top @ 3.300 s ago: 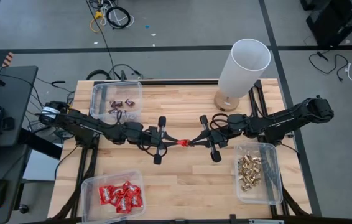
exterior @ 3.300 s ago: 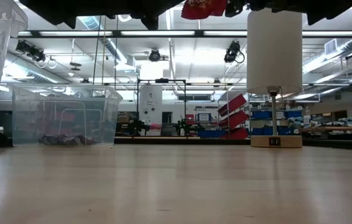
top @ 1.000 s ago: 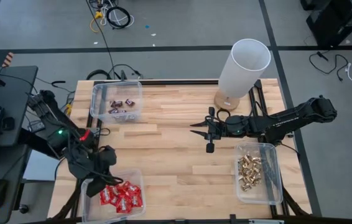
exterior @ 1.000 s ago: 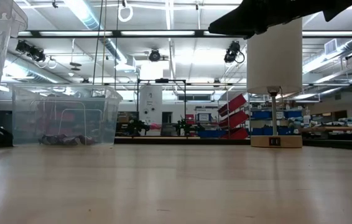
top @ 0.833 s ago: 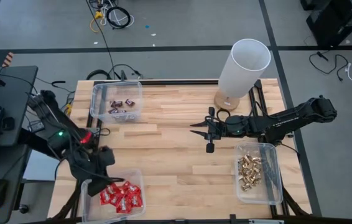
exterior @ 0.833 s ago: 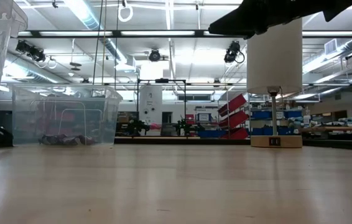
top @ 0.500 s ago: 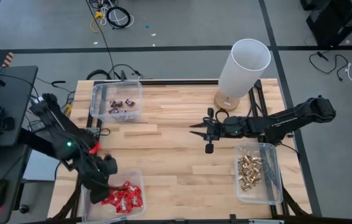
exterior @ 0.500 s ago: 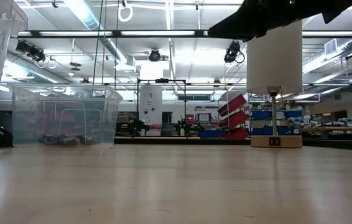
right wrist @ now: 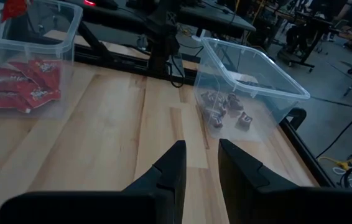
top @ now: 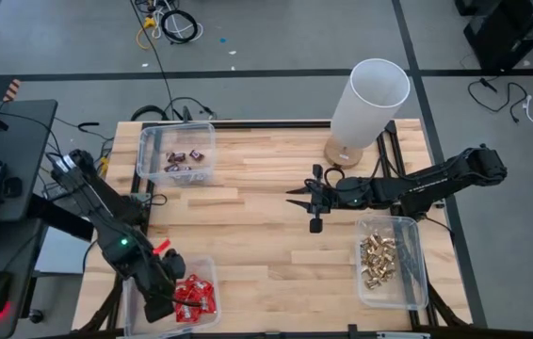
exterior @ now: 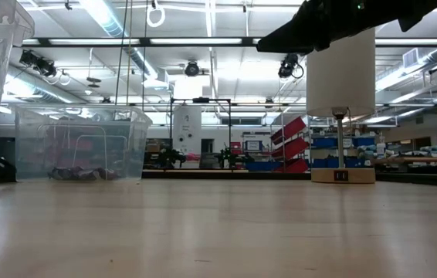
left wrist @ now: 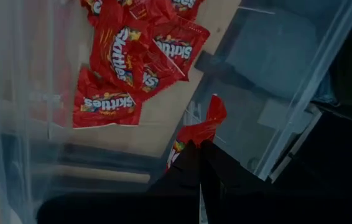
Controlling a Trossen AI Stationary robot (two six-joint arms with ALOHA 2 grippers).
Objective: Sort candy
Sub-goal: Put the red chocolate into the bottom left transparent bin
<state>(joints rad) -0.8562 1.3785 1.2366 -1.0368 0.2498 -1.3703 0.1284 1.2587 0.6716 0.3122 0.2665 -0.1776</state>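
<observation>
High view: my left gripper (top: pixel 160 287) hangs over the clear bin (top: pixel 133 280) at the near left corner of the wooden surface (top: pixel 266 235), its fingers pinched tight on one red packet (left wrist: pixel 199 132). Loose red packets (top: pixel 191 294) lie on that bin's floor beside the gripper.

Left wrist view: the held packet stands up from between my dark fingers (left wrist: pixel 188 165), above the bin's inner wall; the other red packets (left wrist: pixel 129 56) lie flat on the bin floor, some overlapping.

High view, far left: a second clear bin (top: pixel 176 153) holds a few dark mini bars (top: pixel 182 162). At near right, a third clear bin (top: pixel 391 261) holds a heap of gold-foil pieces (top: pixel 377 259). A white cylinder lamp (top: pixel 368 104) stands on its wooden base at the far right.

My right gripper (top: pixel 299 196) waits above the middle of the surface, pointing toward the left side, well apart from all three bins.

Right wrist view: its two fingers (right wrist: pixel 171 167) stand partly apart with nothing between them; bare wood shows in the gap.

Low view: the right arm's dark underside (exterior: pixel 334 22) crosses the top, in front of the lamp; the surface below it is bare wood.
</observation>
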